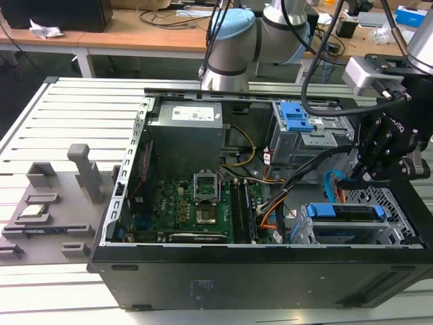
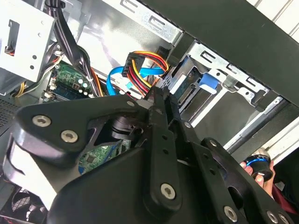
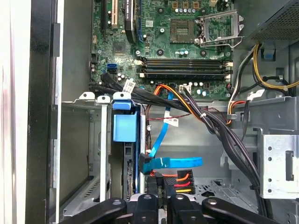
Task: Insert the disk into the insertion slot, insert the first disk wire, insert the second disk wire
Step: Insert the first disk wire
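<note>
An open computer case (image 1: pixel 257 277) lies on a slatted worktop (image 1: pixel 74 115), and the arm reaches in from the exterior view's right. The gripper (image 1: pixel 362 177) hangs over the case's right end at the exterior view's right, just behind the slot (image 1: pixel 396 203).

The disk (image 1: pixel 345 211) sits inside the slot, with its blue carrier showing along the far edge. In the first wrist view the disk (image 3: pixel 125 128) stands on edge between the slot's silver walls (image 3: pixel 93 154), its blue tab toward the motherboard (image 3: pixel 187 51).

In the first wrist view the gripper (image 3: pixel 162 195) has its fingers (image 3: pixel 148 201) drawn close together on the black plug of the first wire (image 3: pixel 183 177), whose orange, red and black strands run out beside them. The plug is just beside the end of the disk; I cannot tell whether it is seated. In the second wrist view the gripper (image 2: pixel 161 95) points at the same end of the disk (image 2: pixel 187 88), with the first wire (image 2: pixel 142 63) fanning out just beyond the fingertips.

The second wire (image 3: pixel 161 137) curves down from the motherboard and ends beside the first wire's plug, touching the edge of the disk. It loops behind the gripper in the second wrist view (image 2: pixel 112 79) and shows as a blue arc just beside the gripper in the exterior view (image 1: pixel 329 184).

A taller cage (image 1: pixel 298 125) with a blue latch stands behind the slot.
</note>
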Action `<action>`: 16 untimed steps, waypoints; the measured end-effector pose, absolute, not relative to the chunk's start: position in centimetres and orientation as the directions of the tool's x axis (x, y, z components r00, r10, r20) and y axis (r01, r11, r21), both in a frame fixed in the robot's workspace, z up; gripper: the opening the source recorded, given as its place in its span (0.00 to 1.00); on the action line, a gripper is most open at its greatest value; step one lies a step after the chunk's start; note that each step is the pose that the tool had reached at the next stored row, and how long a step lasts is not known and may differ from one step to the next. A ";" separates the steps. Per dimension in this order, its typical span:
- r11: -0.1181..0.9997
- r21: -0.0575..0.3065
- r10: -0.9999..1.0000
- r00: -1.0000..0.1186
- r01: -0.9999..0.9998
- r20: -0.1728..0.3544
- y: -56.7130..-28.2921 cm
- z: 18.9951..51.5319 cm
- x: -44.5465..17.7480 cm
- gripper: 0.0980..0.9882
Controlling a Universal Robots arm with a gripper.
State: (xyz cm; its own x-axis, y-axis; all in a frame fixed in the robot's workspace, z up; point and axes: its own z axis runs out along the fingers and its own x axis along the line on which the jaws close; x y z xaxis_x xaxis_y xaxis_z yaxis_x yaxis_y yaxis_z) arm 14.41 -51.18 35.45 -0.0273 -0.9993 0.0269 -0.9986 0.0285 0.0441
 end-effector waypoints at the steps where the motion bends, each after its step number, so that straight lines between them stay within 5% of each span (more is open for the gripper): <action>1: 0.028 0.044 -0.999 -0.027 -0.999 0.027 -51.2 35.5 14.4 0.08; 16: 0.029 0.044 -0.999 -0.027 -0.999 0.030 -53.6 34.9 14.8 0.08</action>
